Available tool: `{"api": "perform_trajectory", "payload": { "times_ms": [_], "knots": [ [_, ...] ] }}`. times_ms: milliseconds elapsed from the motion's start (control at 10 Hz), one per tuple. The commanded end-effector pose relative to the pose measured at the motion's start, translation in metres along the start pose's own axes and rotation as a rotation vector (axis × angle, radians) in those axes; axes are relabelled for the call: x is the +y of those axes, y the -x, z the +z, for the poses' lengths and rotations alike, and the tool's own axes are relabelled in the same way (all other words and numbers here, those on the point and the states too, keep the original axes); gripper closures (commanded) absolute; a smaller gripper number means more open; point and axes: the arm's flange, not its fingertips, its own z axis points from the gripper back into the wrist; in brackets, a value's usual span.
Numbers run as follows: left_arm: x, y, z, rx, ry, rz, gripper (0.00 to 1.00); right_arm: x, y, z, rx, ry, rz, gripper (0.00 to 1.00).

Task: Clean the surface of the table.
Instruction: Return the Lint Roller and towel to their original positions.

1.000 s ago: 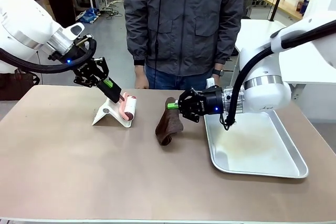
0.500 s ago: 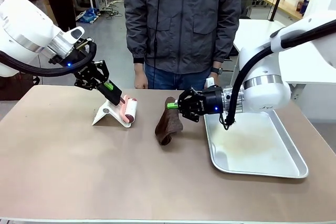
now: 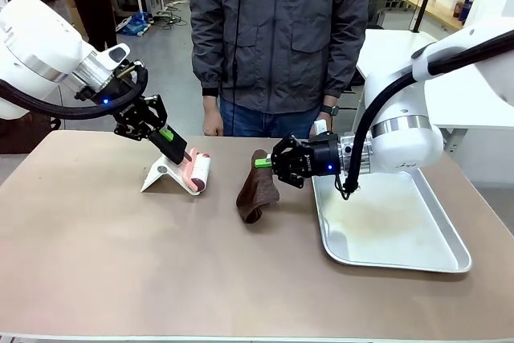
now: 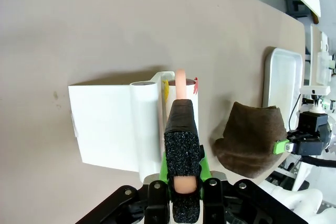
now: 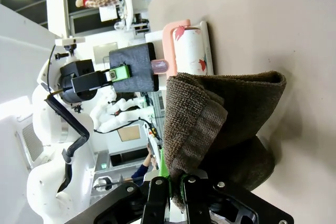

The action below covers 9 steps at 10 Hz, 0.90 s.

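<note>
Desk (image 3: pixel 120 263): left claw (image 3: pixel 183 153) clamped on pink lint-roller handle (image 4: pixel 180 85); right claw (image 3: pixel 265 162) clamped on brown cloth (image 3: pixel 257 190); silver tray (image 3: pixel 401 255) at right.

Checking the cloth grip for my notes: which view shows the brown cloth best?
The right wrist view: the brown cloth fills its lower middle, pinched in the right gripper. The front view shows it hanging to the table; the left wrist view shows it from above.

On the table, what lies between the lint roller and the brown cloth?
Bare table only: front view shows a clear gap between the lint roller and the brown cloth.
</note>
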Motion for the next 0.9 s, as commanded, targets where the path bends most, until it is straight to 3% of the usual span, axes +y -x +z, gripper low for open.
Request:
{"api": "perform_trajectory", "payload": {
  "times_ms": [0,800],
  "knots": [
    [0.0056,0.0037,-0.0013,-0.019,0.013,-0.010,0.78,0.0066,-0.0052,-0.0049,0.019,0.008,-0.010,0.92],
    [0.0080,0.0081,-0.0002,-0.106,-0.006,-0.016,0.78,0.0055,-0.0070,-0.0073,0.040,0.008,-0.013,0.92]
  ]
}}
